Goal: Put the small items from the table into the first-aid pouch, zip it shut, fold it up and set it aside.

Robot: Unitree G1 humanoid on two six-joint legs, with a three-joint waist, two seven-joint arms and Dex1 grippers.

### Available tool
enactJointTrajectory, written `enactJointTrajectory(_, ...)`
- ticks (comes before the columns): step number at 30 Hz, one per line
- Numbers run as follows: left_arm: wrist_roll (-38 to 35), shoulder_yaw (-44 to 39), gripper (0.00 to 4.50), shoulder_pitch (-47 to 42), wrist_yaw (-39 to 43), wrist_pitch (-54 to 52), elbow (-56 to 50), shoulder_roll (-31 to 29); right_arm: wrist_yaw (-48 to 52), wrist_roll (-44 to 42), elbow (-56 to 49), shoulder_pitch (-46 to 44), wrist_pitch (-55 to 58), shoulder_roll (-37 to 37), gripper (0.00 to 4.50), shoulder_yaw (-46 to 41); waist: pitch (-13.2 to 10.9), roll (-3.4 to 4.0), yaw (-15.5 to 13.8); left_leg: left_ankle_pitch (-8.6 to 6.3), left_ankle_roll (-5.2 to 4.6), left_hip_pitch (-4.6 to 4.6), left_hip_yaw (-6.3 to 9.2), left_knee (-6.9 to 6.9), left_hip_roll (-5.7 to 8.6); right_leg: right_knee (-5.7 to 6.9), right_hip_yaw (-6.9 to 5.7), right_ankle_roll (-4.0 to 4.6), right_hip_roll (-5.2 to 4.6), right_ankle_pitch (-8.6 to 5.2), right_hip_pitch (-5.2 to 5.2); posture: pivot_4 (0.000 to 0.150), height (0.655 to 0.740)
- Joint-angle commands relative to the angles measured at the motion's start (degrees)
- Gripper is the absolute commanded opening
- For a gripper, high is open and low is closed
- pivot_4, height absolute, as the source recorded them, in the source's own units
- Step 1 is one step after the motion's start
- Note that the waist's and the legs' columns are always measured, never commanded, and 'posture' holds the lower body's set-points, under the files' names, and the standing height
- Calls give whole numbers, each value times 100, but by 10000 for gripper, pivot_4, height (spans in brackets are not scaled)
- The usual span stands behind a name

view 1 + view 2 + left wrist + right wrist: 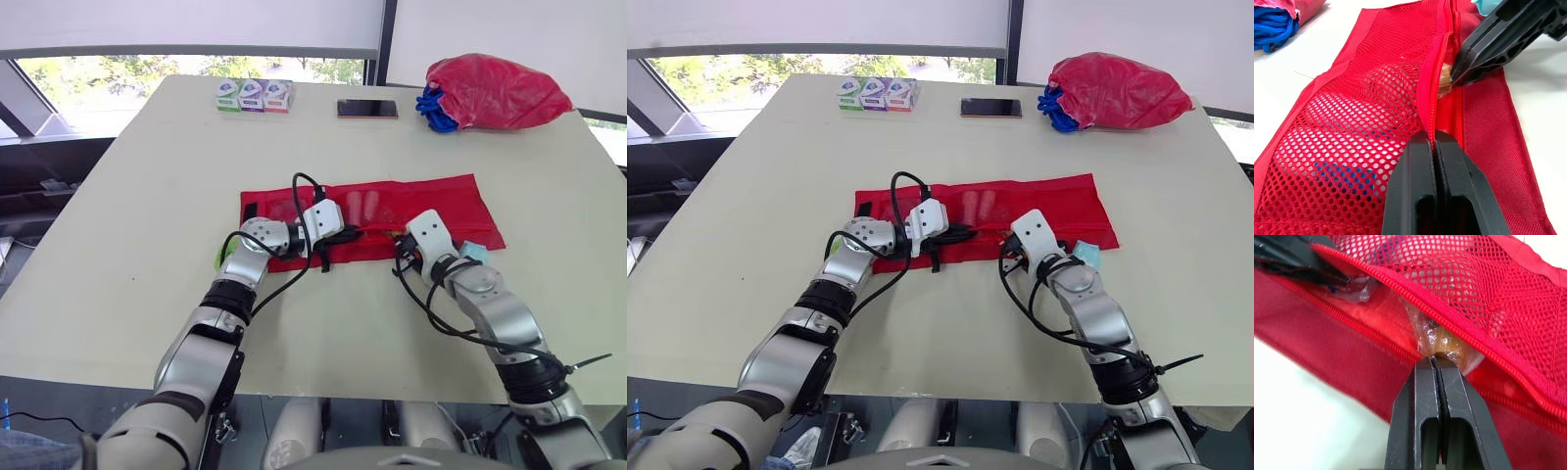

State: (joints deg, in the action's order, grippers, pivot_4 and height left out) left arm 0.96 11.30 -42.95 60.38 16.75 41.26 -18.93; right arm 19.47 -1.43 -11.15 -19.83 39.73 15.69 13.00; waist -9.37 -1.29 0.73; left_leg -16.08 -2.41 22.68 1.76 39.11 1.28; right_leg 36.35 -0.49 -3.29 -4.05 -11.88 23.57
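Observation:
The red first-aid pouch (421, 201) lies flat mid-table with its mesh pocket (1366, 112) unzipped. My left gripper (1434, 140) is shut on the pocket's zip edge and holds it lifted. My right gripper (1433, 360) is shut on a small amber item in clear wrap (1442, 343), held at the pocket's mouth, partly under the mesh. From the left wrist view the right gripper (1457, 78) comes in just beyond my left fingers. Several items show dimly through the mesh. A teal item (475, 252) lies by my right wrist, a green one (221, 257) under my left forearm.
Three small boxes (253, 95) and a dark phone (367, 109) sit along the far edge. A red plastic bag (495, 91) with something blue (436, 110) at its mouth lies at the far right.

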Motion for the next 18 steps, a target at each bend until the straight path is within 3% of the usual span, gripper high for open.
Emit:
enactJointTrajectory(1,-45,21,0,-101,78,76,-78,8,-74,118,165,-319,-308,-99,289,9,0,0,4,0,0,0,-1,0,0,0,0,0,0,0,0,1500,7400)
enactJointTrajectory(18,-53,65,0,-32,176,38,-206,36,-597,388,1547,-987,-1521,-845,289,-185,-1,1,9,1,2,0,-1,0,1,3,1,0,1,0,1,1500,7400)
